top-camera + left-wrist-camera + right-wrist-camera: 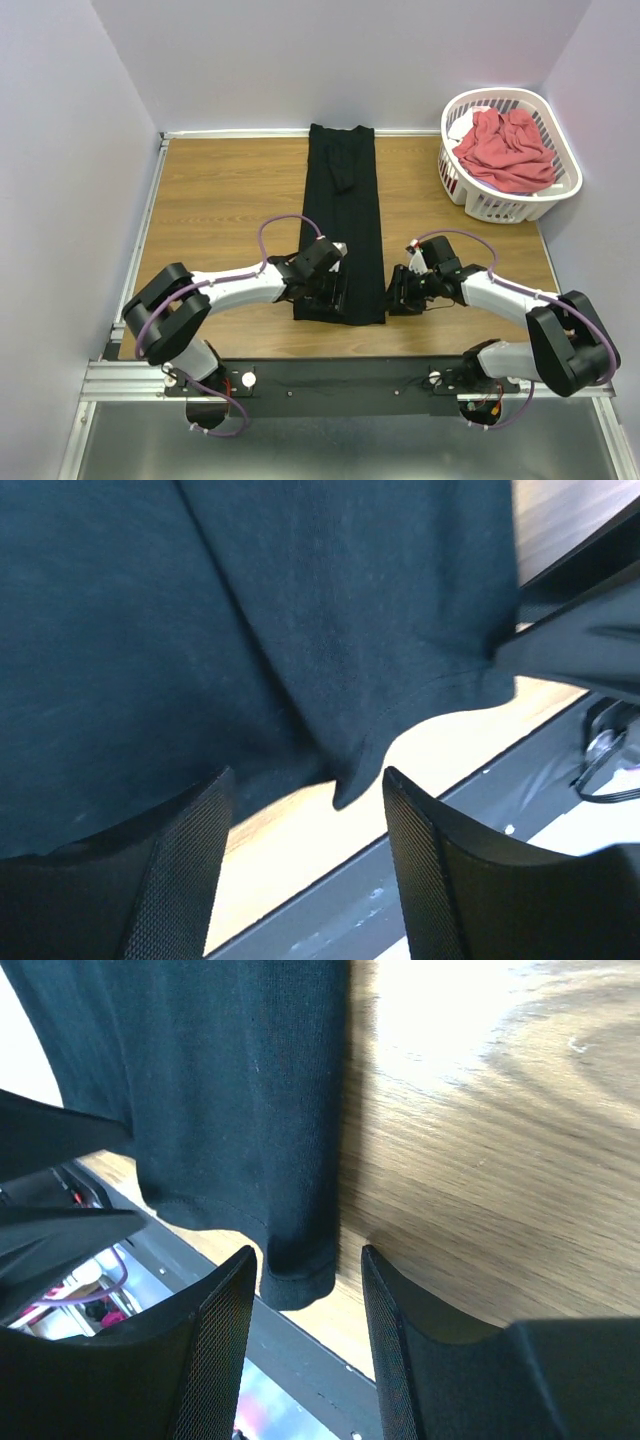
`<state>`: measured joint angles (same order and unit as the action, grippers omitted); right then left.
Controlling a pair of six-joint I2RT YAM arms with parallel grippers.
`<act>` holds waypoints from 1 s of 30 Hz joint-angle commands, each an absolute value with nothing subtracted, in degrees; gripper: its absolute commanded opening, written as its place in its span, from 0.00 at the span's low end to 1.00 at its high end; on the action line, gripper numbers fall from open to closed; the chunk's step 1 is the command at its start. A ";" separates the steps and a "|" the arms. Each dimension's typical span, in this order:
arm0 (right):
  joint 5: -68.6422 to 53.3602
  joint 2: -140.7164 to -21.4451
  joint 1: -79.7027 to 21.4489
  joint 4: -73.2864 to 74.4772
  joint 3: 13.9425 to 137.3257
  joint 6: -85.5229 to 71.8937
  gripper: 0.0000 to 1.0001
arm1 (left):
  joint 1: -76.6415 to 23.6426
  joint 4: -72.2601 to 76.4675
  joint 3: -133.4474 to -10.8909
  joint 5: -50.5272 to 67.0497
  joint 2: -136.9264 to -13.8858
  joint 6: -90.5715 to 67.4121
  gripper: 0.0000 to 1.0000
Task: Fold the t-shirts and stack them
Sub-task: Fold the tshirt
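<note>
Black t-shirt (pixel 340 200) hem corners lie between each arm's parted jaws.

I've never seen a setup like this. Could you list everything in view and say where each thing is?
black t-shirt: one, black, folded into a long narrow strip down the middle of the table
red t-shirt: one, coral-red, crumpled inside the basket
laundry basket: one, white slotted plastic, far right corner of the table
table: one, brown wood grain
left arm: one, white and black, reaching to the strip's near left corner
right arm: one, white and black, reaching to the near right corner
left gripper: one, black, open at the hem
right gripper: one, black, open at the hem
</note>
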<state>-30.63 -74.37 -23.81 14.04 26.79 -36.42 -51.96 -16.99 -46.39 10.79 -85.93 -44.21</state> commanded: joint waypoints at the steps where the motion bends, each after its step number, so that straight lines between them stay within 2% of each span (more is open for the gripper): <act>1: -26.98 -73.04 -24.08 16.26 25.40 -35.86 0.54 | -53.00 -13.10 -47.99 14.85 -88.76 -44.12 0.63; 3: -26.90 -72.86 -24.08 16.26 25.23 -35.86 0.54 | -53.09 -11.96 -48.08 15.29 -89.64 -43.95 0.62; 8: -26.63 -72.77 -24.08 16.26 24.35 -35.77 0.54 | -53.44 -10.90 -48.25 16.35 -91.41 -43.86 0.50; 11: -26.37 -72.95 -24.08 16.17 24.26 -35.60 0.54 | -53.44 -10.90 -48.16 16.44 -91.23 -44.12 0.40; 14: -26.37 -73.30 -24.08 16.17 24.26 -35.42 0.54 | -53.44 -10.90 -48.08 16.44 -90.97 -44.21 0.22; 16: -26.37 -73.48 -24.08 16.17 24.26 -35.33 0.54 | -53.44 -10.99 -47.99 16.43 -90.71 -44.30 0.16; 18: -26.28 -73.48 -24.08 16.17 24.26 -35.25 0.54 | -53.44 -11.69 -47.90 15.82 -90.09 -44.56 0.15; 19: -26.37 -73.48 -24.00 16.17 24.26 -35.24 0.54 | -53.52 -12.04 -47.81 14.78 -89.22 -44.73 0.09; 30: -26.54 -74.27 -24.08 16.17 23.91 -34.37 0.54 | -53.44 -15.91 -46.14 12.83 -85.08 -44.65 0.08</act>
